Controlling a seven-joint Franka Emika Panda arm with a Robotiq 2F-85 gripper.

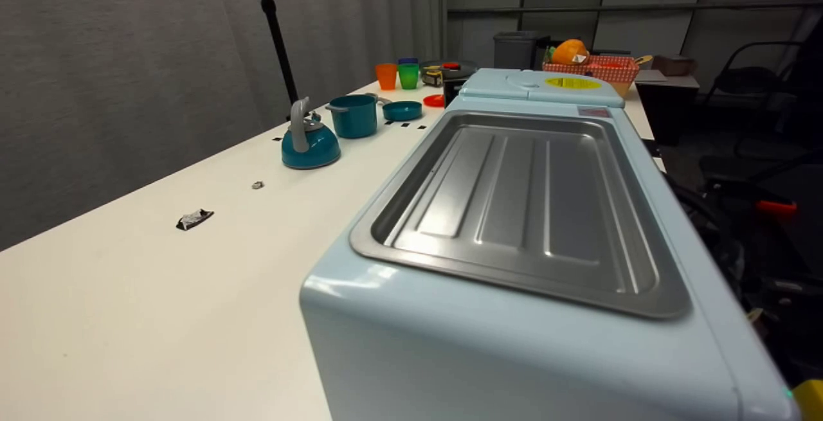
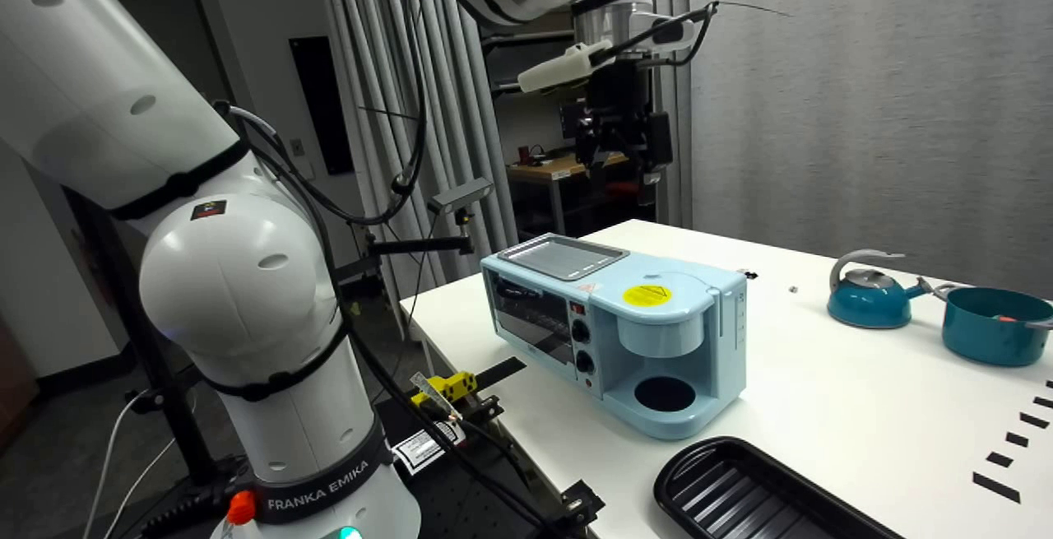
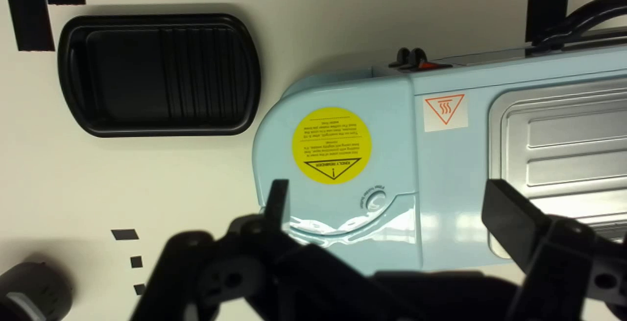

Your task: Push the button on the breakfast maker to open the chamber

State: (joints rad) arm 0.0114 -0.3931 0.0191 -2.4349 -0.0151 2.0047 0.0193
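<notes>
The pale blue breakfast maker (image 1: 443,324) stands on the white table; it shows in both exterior views (image 2: 606,325) and in the wrist view (image 3: 443,174). Its round button (image 3: 376,201) is on the top, beside a yellow sticker (image 3: 332,145) and close to a curved seam. The rounded chamber (image 2: 661,337) under that top sits flush in its housing. My gripper (image 2: 621,173) hangs well above the appliance, touching nothing. In the wrist view the gripper (image 3: 389,188) is open and empty, with its fingers wide apart on either side of the button in the picture.
A black ribbed tray (image 3: 159,75) lies near the chamber end; it also shows in an exterior view (image 2: 765,490). A teal kettle (image 2: 870,300) and teal pot (image 2: 995,329) stand farther along the table. A yellow clamp (image 2: 448,387) is at the table edge.
</notes>
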